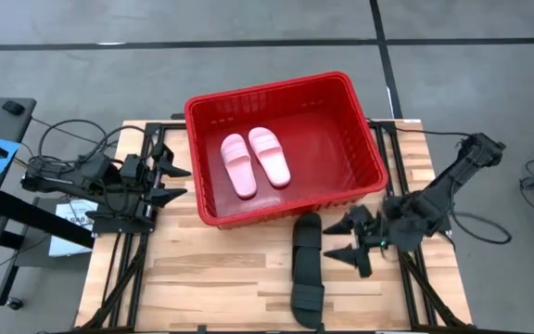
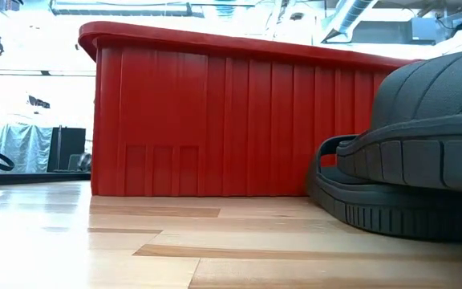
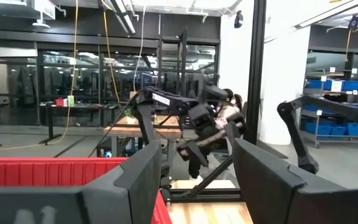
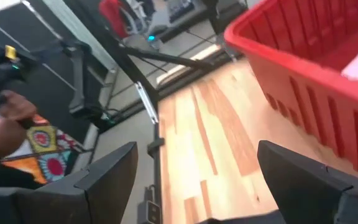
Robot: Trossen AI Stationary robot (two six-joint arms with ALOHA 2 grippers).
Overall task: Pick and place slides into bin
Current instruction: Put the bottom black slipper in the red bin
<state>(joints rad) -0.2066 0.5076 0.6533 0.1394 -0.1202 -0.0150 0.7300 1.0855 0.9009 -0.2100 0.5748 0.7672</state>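
Two pale pink slides [image 1: 255, 160] lie side by side on the floor of the red bin [image 1: 360, 130] at the table's far middle. Two black slides lie end to end on the wooden table near the bin's near wall, one [image 1: 306, 243] closer to the bin and one [image 1: 307, 299] toward the near edge; they also show in the low view [image 2: 411, 160]. My right gripper [image 1: 346, 238] is open, just right of the black slides, touching nothing. My left gripper [image 1: 176, 182] is open and empty, left of the bin.
The bin's near wall [image 2: 215, 120] stands just beyond the black slides. Bare wood [image 1: 211, 278] lies left of the black slides. A person's hand and patterned sleeve [image 4: 17, 134] show beyond the table in the right wrist view. Dark frame rails [image 1: 123, 250] run along the table's sides.
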